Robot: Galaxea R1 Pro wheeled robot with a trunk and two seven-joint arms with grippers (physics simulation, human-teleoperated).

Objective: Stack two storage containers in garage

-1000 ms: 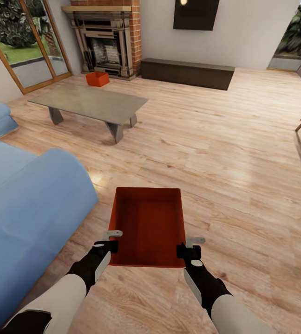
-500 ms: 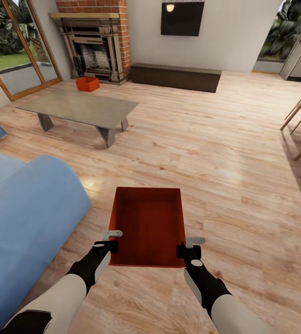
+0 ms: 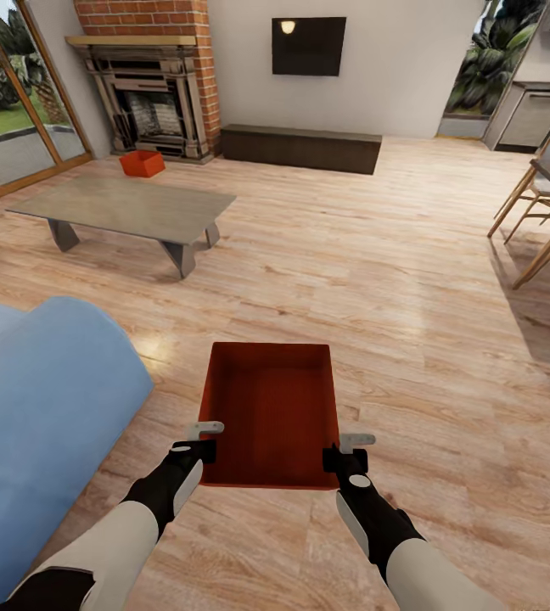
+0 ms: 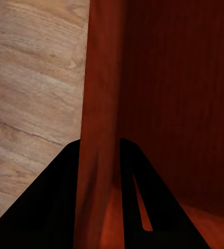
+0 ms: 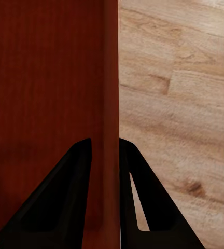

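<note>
The left gripper (image 3: 200, 440) and the right gripper (image 3: 347, 450) each pinch a side wall of one red container (image 3: 269, 413), held over the wood floor (image 3: 411, 280). The second container (image 3: 142, 164) sits far ahead by the fireplace (image 3: 152, 102).

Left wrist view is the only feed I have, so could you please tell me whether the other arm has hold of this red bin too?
Observer: Yes. The right gripper is shut on the opposite side wall of the held container, one finger inside and one outside.
Operator: Thank you. Is the second bin anywhere in sight?
Observer: The second container sits on the wood floor in front of the fireplace.
Operator: And what stands between us and it?
Observer: The low grey table, with the blue sofa close on the robot's left.
</note>
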